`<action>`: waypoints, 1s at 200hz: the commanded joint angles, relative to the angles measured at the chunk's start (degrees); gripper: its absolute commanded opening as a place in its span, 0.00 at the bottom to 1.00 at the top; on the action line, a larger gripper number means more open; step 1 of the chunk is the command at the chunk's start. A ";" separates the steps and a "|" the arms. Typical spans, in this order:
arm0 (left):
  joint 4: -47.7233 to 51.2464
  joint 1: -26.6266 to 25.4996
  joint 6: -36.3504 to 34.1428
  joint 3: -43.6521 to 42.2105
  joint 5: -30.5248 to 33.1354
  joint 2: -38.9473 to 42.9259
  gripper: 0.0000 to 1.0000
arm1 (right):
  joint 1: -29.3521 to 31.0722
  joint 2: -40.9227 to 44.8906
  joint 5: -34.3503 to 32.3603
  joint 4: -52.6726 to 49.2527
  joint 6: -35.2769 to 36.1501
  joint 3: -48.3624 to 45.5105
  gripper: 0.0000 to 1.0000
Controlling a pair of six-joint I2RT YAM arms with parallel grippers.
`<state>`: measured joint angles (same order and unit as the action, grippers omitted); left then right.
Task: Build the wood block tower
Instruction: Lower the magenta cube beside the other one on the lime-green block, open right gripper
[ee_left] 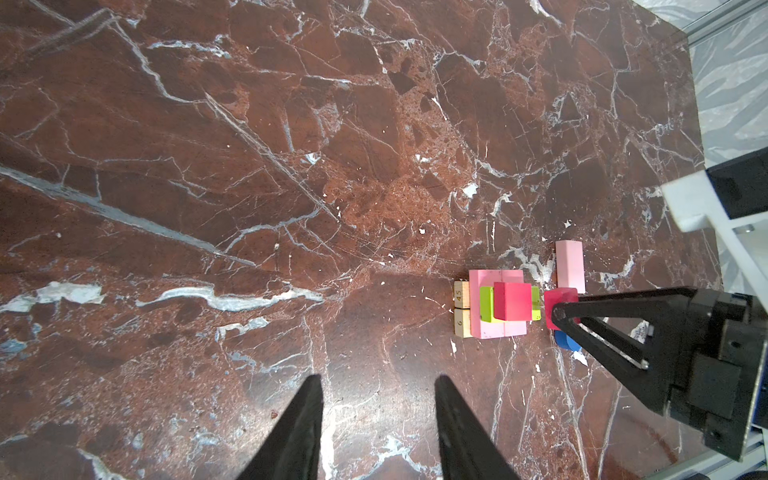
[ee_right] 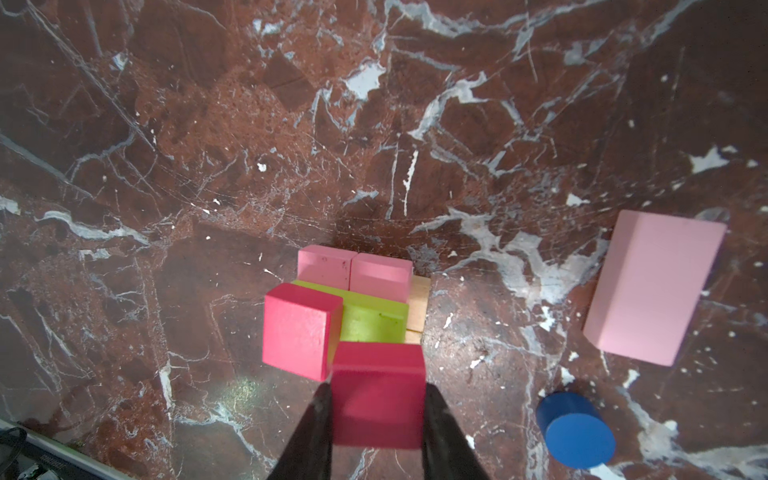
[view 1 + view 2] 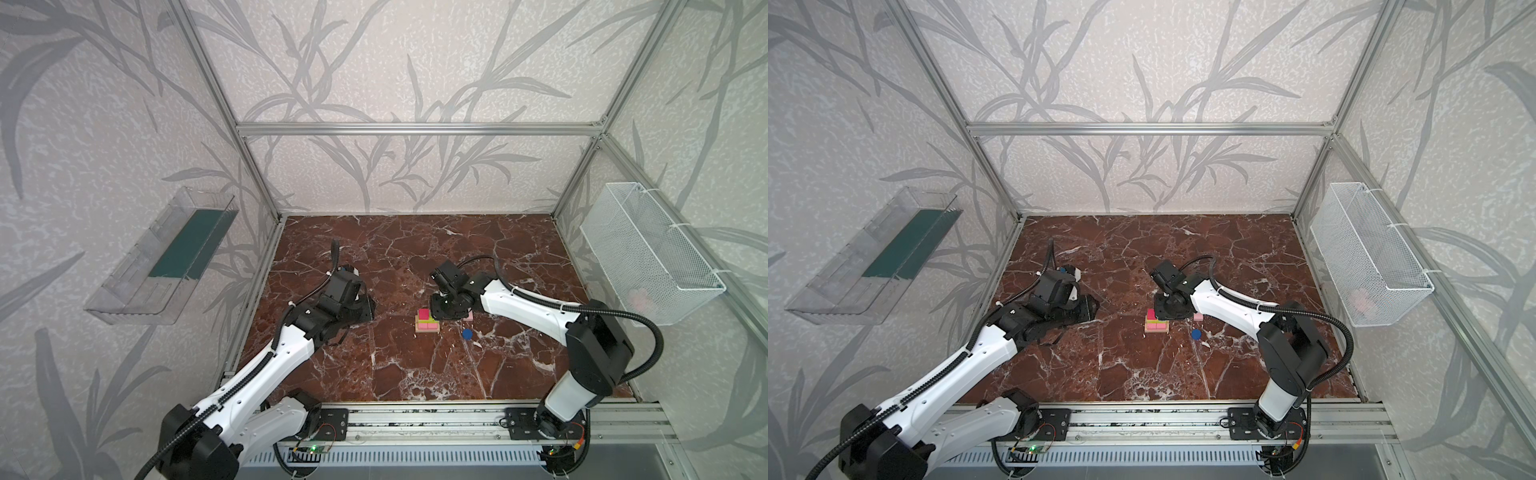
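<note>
The tower [image 3: 426, 323] stands mid-table: two tan bars [image 1: 462, 307] lowest, two pink bars [image 2: 357, 268] across them, a lime-green bar [image 2: 374, 320] above, and one red cube [image 2: 297, 332] on the green bar. My right gripper [image 2: 376, 390] is shut on a second red cube [image 2: 378, 399], held well above the table beside the tower's right side. A loose pink bar [image 2: 654, 286] and the blue disc [image 2: 575, 432] lie on the table to the right of it. My left gripper [image 1: 379, 380] hangs open and empty, well left of the tower.
A clear plastic bin [image 3: 162, 257] hangs on the left wall and a white wire basket [image 3: 648, 253] on the right wall. An aluminium rail [image 3: 415, 419] with both arm bases runs along the front edge of the marble table [image 3: 415, 374].
</note>
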<state>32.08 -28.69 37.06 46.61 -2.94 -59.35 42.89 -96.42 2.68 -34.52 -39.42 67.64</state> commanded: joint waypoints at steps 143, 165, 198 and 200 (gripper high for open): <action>-0.52 0.00 -0.03 -0.56 0.13 -0.19 0.43 | -0.18 -3.78 1.01 0.60 -0.65 2.54 0.27; -0.53 0.09 -0.14 -0.47 0.23 -0.23 0.43 | -0.18 -3.66 0.89 0.49 -0.66 2.57 0.28; -0.55 -0.01 -0.12 -0.47 0.29 -0.28 0.43 | -0.18 -3.59 0.90 0.46 -0.66 2.67 0.30; -0.53 -0.04 -0.14 -0.47 0.26 -0.29 0.43 | -0.18 -3.64 0.92 0.43 -0.66 2.61 0.30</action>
<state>32.08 -28.69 37.04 46.61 -2.94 -59.35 42.89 -99.35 3.53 -33.98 -39.44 68.62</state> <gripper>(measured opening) 0.430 0.322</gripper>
